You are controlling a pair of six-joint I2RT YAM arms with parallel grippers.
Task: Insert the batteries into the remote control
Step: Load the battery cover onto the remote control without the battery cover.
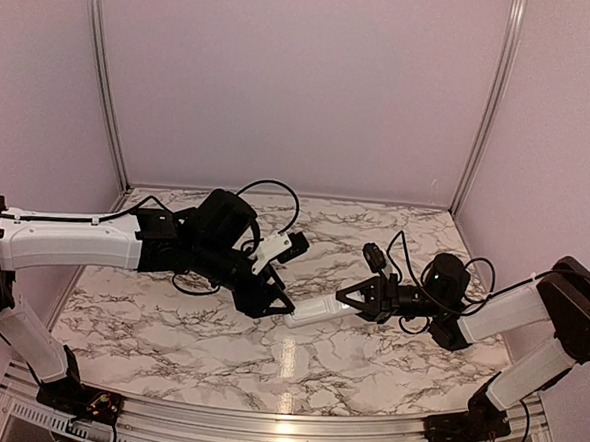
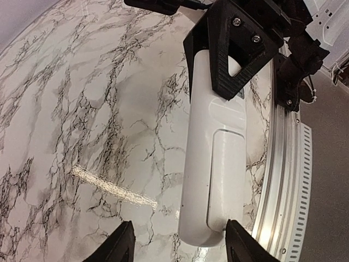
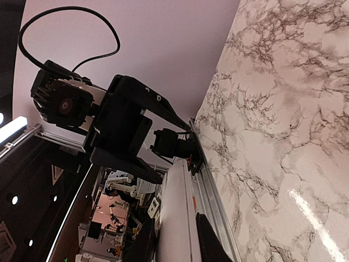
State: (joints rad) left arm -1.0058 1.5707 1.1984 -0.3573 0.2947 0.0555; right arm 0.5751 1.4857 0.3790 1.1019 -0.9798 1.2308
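The white remote control [image 1: 320, 310] is held well above the marble table, its back with the closed battery cover facing up in the left wrist view [image 2: 218, 158]. My right gripper [image 1: 358, 299] is shut on its right end; its black fingers [image 2: 240, 54] clamp the remote there. In the right wrist view the remote [image 3: 177, 218] runs edge-on between my right gripper [image 3: 177, 243]. My left gripper [image 1: 276, 304] is open around the remote's free left end [image 2: 181, 248], with the right finger close to its edge and the left finger well apart. No batteries are in view.
The marble table [image 1: 217, 347] is boxed in by pale walls with aluminium posts [image 1: 103, 79]. An aluminium rail [image 2: 283, 164] runs along the table edge beside the remote. Black cables [image 1: 277, 195] loop over the left arm.
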